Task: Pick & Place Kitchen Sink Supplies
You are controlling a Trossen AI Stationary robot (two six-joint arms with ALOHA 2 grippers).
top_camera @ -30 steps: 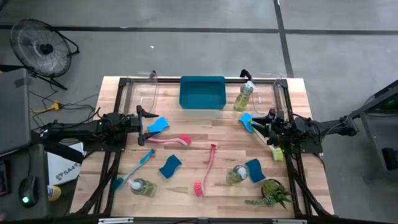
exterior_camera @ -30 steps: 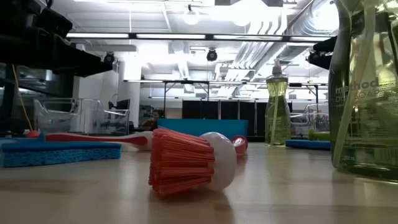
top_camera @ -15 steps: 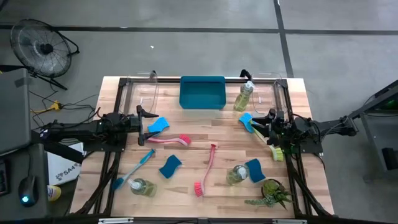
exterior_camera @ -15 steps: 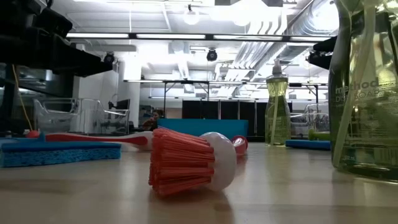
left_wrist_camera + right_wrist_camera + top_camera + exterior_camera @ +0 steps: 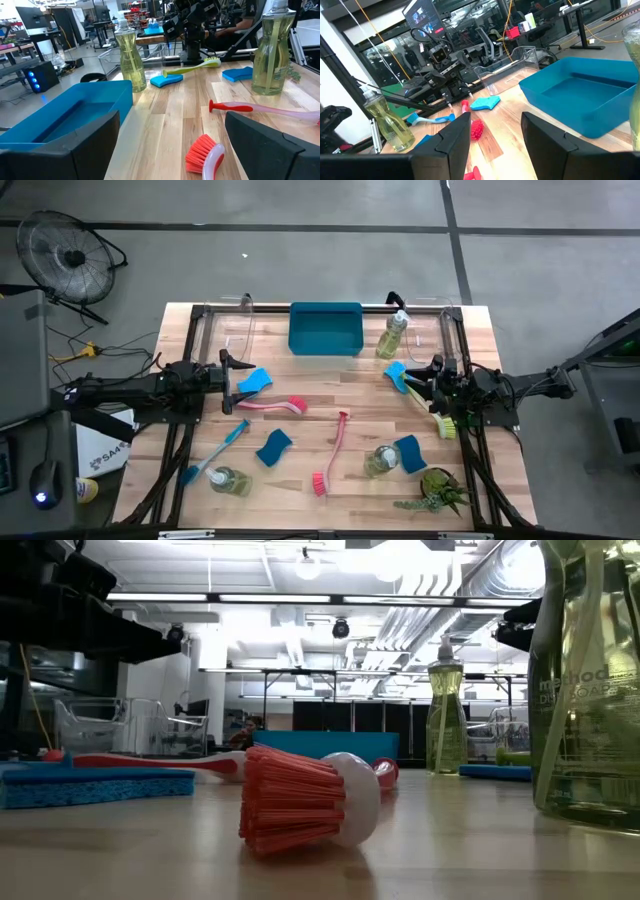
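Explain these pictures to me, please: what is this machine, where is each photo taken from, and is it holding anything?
It is a robot with two dark arms at a wooden table. One picture looks straight down, one looks level across the tabletop, and two come from cameras on the wrists. The left gripper is open and empty near a blue sponge. The right gripper has a gap between its fingers and holds nothing, by a yellow-green brush. Scattered about are more sponges, a pink-red brush, a blue brush, soap bottles, a small plant, and a blue tray at the far edge.
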